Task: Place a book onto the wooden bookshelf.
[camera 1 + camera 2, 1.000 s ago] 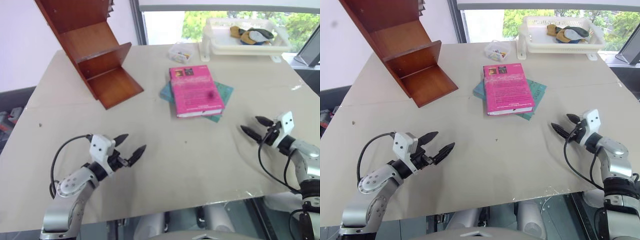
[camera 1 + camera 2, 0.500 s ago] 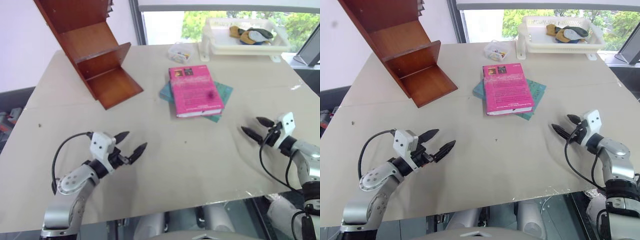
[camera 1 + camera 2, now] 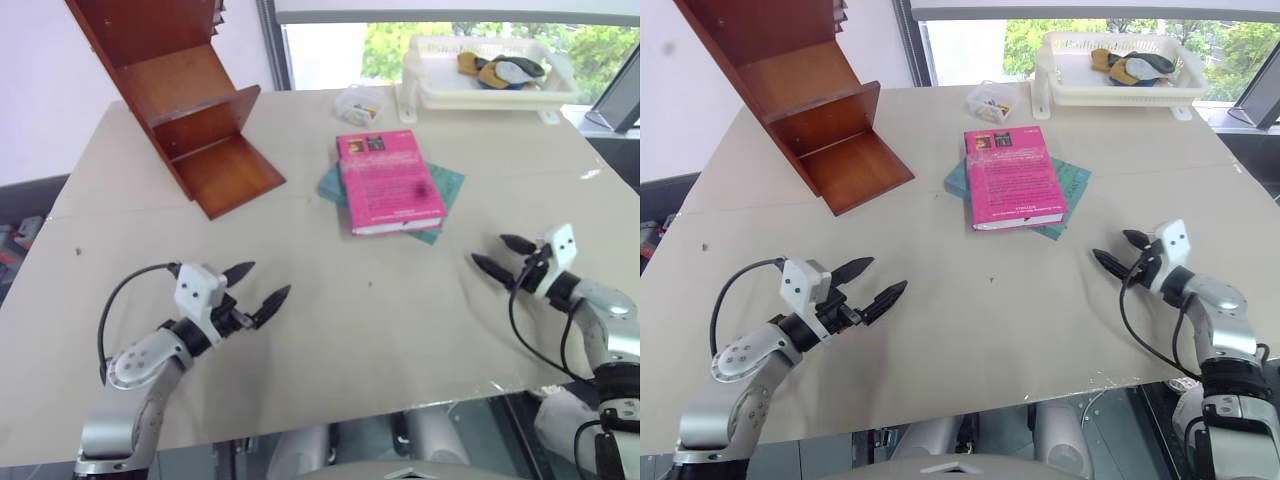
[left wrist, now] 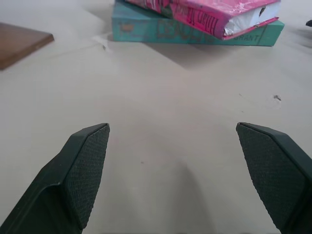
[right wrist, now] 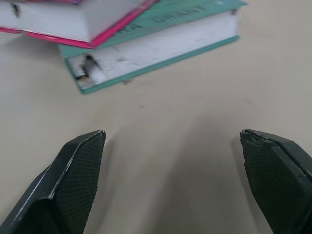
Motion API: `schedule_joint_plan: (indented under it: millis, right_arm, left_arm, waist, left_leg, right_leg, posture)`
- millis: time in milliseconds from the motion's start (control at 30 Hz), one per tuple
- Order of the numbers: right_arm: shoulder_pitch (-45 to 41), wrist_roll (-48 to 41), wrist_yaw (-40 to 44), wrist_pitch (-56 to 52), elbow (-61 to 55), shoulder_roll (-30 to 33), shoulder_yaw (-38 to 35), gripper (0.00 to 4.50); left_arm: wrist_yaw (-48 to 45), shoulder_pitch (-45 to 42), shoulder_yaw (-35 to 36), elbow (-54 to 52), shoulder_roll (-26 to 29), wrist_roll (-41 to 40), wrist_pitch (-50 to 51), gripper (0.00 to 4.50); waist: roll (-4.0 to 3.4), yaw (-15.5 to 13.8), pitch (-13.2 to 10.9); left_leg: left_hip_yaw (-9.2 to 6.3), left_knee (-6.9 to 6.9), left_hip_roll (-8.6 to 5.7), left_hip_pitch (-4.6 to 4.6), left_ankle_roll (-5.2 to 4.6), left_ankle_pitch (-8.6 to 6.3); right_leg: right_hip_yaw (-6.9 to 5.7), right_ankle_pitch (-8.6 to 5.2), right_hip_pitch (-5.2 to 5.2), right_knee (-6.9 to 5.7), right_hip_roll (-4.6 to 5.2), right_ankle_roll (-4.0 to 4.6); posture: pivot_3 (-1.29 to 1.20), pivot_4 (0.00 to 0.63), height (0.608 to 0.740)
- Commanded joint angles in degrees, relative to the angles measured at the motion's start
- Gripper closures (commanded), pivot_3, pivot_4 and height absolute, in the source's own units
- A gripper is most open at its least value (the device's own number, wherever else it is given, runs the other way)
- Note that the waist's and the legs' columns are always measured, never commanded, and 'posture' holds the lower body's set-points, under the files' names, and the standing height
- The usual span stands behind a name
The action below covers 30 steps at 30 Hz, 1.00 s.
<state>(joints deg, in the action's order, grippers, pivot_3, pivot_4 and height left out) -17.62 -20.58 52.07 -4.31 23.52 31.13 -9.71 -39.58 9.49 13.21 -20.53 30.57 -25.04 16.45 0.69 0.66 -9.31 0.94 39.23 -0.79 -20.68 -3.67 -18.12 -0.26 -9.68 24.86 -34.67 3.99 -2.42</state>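
The right gripper (image 3: pixel 497 256) is hovering with its black fingers (image 5: pixel 73 180) spread wide and nothing between them, low over the table (image 3: pixel 400 330) at its near right. The left gripper (image 3: pixel 256 284) is likewise standing fully spread and empty over the near left of the table. From both pairs of fingers the book (image 3: pixel 390 181) is lying farther away, toward the middle of the table: up and to the left of the right gripper, up and to the right of the left one. It is resting flat on top of a teal-green book (image 3: pixel 449 184), its long axis running near to far, with the white page edges facing the near side. The right gripper is looking the nearer of the two, so it seems the likelier one to make the reach. The wooden bookshelf (image 3: pixel 190 110) is standing at the far left, well apart from the books, with its open compartments facing the near right. Compared with a second ago, the right gripper is sitting a little farther left, closer to the book's near right corner, while the left gripper is staying much where it was; the books and shelf are lying unchanged.
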Motion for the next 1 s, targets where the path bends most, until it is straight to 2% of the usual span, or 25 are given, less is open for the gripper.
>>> schedule_joint_plan:
  millis: [33,167,333,533,1000]
  right_arm:
    - [-2.4,0.2,0.5,0.0,-2.1,-1.6,1.6,0.00]
    - [-4.4,1.3,0.4,0.6,-1.1,-3.9,3.8,0.00]
    - [-8.7,2.7,0.8,2.1,2.9,-6.7,5.7,0.00]
    - [-9.2,2.6,4.0,0.7,1.8,-9.3,8.8,0.00]
    - [-4.8,1.6,4.3,-6.3,-13.0,-13.8,15.1,0.00]
  left_arm:
    - [-4.3,-2.1,3.6,1.0,2.8,-3.0,-2.3,0.04]
    - [-10.0,-4.9,7.3,3.5,6.0,-7.3,-2.7,0.04]
    - [-18.7,-9.3,14.2,5.6,12.4,-17.0,1.0,0.04]
    - [-22.0,-10.7,17.4,6.0,17.2,-19.5,3.0,0.04]
    - [-21.5,-8.5,18.2,5.9,16.4,-17.1,1.0,0.04]
  waist:
    - [-0.01,0.0,0.0]
    - [-0.01,0.0,0.0]
    - [0.01,0.1,-0.1]
    - [-0.01,0.2,-0.1]
    - [-0.04,0.2,-0.1]
  left_leg:
    - [0.00,0.01,0.00,0.00,0.00,0.00]
    - [-0.01,0.01,-0.01,-0.02,0.01,0.01]
    - [-0.01,0.00,-0.02,-0.08,0.28,0.16]
    - [-0.02,-0.01,-0.02,-0.11,0.28,0.15]
    - [-0.01,-0.06,0.00,-0.17,0.32,0.16]
  right_leg:
    - [-0.01,0.00,0.00,0.00,-0.01,0.00]
    - [-0.03,0.00,0.00,0.00,-0.03,0.00]
    - [-0.05,0.00,0.06,0.02,-0.23,0.00]
    - [-0.06,0.00,0.08,0.02,-0.26,-0.01]
    - [-0.02,0.00,0.25,-0.11,-0.25,0.00]
  posture:
    - [0.00,0.150,0.740]
    - [0.00,0.150,0.740]
    - [0.00,0.150,0.740]
    - [0.00,0.150,0.740]
    - [0.00,0.150,0.740]
